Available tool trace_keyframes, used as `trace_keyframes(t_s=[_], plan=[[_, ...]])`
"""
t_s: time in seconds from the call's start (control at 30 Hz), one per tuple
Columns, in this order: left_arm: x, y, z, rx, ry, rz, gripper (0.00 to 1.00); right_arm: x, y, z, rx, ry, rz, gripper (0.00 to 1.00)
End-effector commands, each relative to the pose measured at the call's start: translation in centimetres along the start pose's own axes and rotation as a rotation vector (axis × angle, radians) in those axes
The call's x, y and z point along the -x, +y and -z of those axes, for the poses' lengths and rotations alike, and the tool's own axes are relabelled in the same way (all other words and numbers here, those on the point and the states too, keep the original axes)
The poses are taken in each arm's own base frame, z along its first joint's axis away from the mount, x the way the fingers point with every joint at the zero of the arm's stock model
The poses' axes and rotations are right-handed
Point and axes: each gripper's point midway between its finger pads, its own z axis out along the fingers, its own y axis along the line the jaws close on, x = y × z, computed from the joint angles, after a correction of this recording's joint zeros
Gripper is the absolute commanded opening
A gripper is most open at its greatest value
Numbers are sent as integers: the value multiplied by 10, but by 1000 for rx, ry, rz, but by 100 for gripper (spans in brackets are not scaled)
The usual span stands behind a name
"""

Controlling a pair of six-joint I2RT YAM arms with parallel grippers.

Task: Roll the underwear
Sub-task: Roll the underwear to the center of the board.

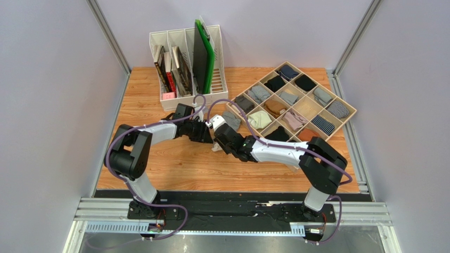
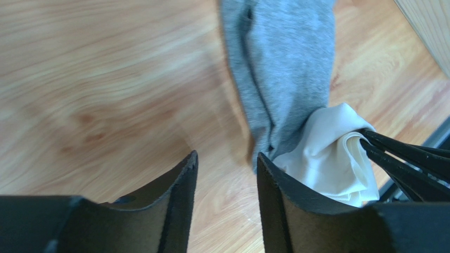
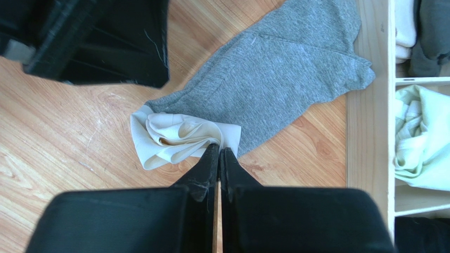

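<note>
The underwear point(image 3: 280, 68) lies on the wooden table, its heather-grey body stretched towards the tray and its white waistband point(image 3: 174, 137) bunched at the near end. My right gripper point(image 3: 219, 150) is shut on the waistband's edge. My left gripper point(image 2: 227, 163) is open and empty, with bare wood between its fingers; its right finger point(image 2: 274, 184) is near the waistband point(image 2: 327, 158). The grey body point(image 2: 285, 68) runs away from it. In the top view both grippers, left point(image 1: 205, 133) and right point(image 1: 218, 132), meet beside the grey cloth point(image 1: 231, 120).
A wooden divided tray point(image 1: 346, 108) holding several rolled bundles stands at the back right; its wall point(image 3: 369, 105) touches the underwear's far end. A white file holder point(image 1: 185, 58) with books and a green board stands at the back.
</note>
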Motion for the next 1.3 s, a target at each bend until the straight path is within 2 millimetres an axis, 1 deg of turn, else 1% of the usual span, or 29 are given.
trace_keyframes(t_s=[0.0, 0.07, 0.1, 0.13, 0.17, 0.23, 0.27, 0.3, 0.37, 0.4, 0.47, 0.53, 0.57, 0.67, 0.7, 0.77, 0.8, 0.83, 0.87, 1.03, 1.13, 1.27], plan=[[26, 16, 26, 90, -129, 41, 52, 12, -2, -6, 3, 3, -63, 0], [35, 17, 36, 105, -179, 39, 54, 13, -7, -8, 1, 9, -84, 0], [33, 21, 37, 123, -187, 52, 54, 14, -7, -9, 5, 12, -100, 0], [36, 20, 41, 128, -206, 44, 54, 13, -9, -10, 8, 24, -104, 0], [38, 19, 42, 127, -220, 38, 54, 17, -13, -12, 1, 22, -120, 0], [36, 17, 44, 111, -231, 25, 54, 13, -19, -15, -14, 49, -130, 0], [34, 15, 44, 100, -232, 17, 54, 17, -21, -16, -13, 46, -138, 0], [29, 13, 43, 81, -224, 9, 54, 16, -22, -17, -12, 53, -145, 0], [32, 7, 44, 52, -248, -15, 54, 12, -28, -21, -20, 74, -155, 0], [27, 4, 42, 30, -239, -16, 53, 13, -29, -22, -22, 75, -159, 0], [29, -3, 41, -3, -247, -34, 53, 8, -36, -25, -39, 100, -167, 0], [28, -12, 38, -36, -243, -52, 53, 6, -42, -26, -51, 112, -179, 0], [28, -18, 35, -43, -239, -69, 53, 6, -42, -27, -51, 114, -184, 0], [27, -29, 28, -69, -232, -83, 53, 2, -45, -29, -56, 127, -192, 0], [29, -34, 26, -99, -236, -78, 53, 1, -46, -30, -59, 130, -193, 0], [30, -39, 24, -130, -238, -74, 53, -1, -46, -31, -60, 136, -190, 0], [27, -43, 22, -152, -230, -63, 53, 0, -48, -31, -66, 133, -193, 0], [30, -46, 21, -166, -240, -68, 53, -1, -49, -32, -69, 136, -196, 0], [29, -52, 18, -186, -232, -71, 53, -1, -49, -33, -70, 136, -197, 0], [25, -58, 7, -223, -211, -58, 52, -2, -53, -34, -79, 146, -207, 0], [23, -59, 2, -238, -200, -50, 52, -1, -57, -34, -85, 147, -222, 0], [19, -59, -6, -240, -179, -43, 49, 2, -57, -34, -72, 147, -238, 0]])
